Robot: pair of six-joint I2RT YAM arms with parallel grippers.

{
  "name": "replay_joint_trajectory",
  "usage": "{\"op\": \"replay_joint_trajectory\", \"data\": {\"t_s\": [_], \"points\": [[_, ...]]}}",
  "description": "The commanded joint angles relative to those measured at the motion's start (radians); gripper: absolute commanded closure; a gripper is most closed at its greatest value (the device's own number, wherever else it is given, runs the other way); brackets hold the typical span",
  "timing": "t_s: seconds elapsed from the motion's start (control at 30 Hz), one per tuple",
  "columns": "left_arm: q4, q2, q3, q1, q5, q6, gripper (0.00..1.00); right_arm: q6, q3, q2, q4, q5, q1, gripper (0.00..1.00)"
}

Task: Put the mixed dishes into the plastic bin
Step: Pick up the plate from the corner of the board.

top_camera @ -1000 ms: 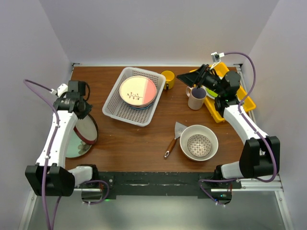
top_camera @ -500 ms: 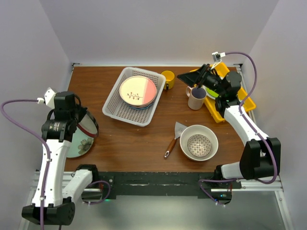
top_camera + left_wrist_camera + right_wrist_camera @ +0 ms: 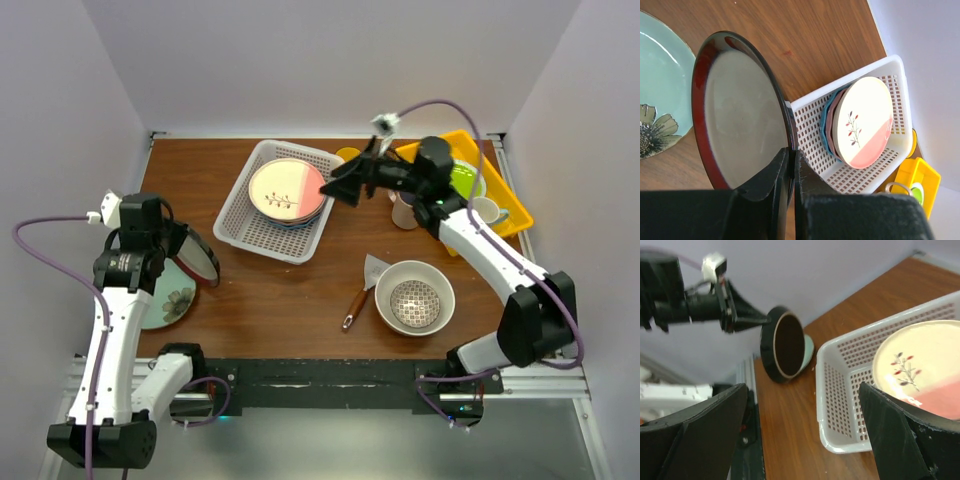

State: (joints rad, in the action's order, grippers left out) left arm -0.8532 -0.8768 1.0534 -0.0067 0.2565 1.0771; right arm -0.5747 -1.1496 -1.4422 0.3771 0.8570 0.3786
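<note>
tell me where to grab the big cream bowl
Pinch the rim of the large cream bowl from above, one finger inside, one outside, probably on its right side: it sits upright, the small patterned bowl fills only the middle, and the spatula lies close on its left.

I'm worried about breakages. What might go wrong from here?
The left gripper pinches the red-rimmed plate only by its rim, tilted on edge; it may slip and hit the pale green plate nearby. The open right gripper hangs by the plastic bin, where the two arms might collide.
</note>
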Motion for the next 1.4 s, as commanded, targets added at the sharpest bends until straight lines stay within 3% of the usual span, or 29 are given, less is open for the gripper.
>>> {"op": "replay_joint_trajectory", "data": {"t_s": [0.0, 0.07, 0.27, 0.5, 0.57, 0.7, 0.97, 1.17, 1.37], "points": [[0.163, 0.053, 0.002, 0.007, 0.000, 0.087, 1.00, 0.486, -0.189, -0.086, -0.395, -0.068, 0.220, 0.03], [0.164, 0.062, -0.003, 0.007, -0.005, 0.116, 1.00, 0.602, -0.241, -0.104, -0.510, -0.166, 0.304, 0.04], [0.148, 0.084, 0.000, 0.007, -0.005, 0.211, 1.00, 0.809, -0.281, -0.141, -0.529, -0.593, 0.606, 0.04], [0.112, 0.105, -0.007, 0.007, 0.007, 0.297, 1.00, 0.733, -0.276, -0.225, -0.416, -0.933, 0.811, 0.03], [0.102, 0.108, -0.006, 0.007, 0.003, 0.314, 1.00, 0.705, -0.257, -0.250, -0.319, -1.113, 0.857, 0.03], [0.095, 0.116, -0.009, 0.007, -0.005, 0.343, 1.00, 0.697, -0.252, -0.314, -0.178, -1.326, 0.914, 0.02], [0.075, 0.127, -0.010, 0.007, -0.006, 0.383, 1.00, 0.745, -0.240, -0.431, 0.057, -1.556, 0.973, 0.02], [0.077, 0.136, -0.023, 0.007, -0.017, 0.394, 1.00, 0.822, -0.202, -0.472, 0.207, -1.629, 0.977, 0.06], [0.075, 0.145, -0.023, 0.007, -0.020, 0.399, 1.00, 0.819, -0.225, -0.495, 0.188, -1.604, 0.980, 0.27]]}}
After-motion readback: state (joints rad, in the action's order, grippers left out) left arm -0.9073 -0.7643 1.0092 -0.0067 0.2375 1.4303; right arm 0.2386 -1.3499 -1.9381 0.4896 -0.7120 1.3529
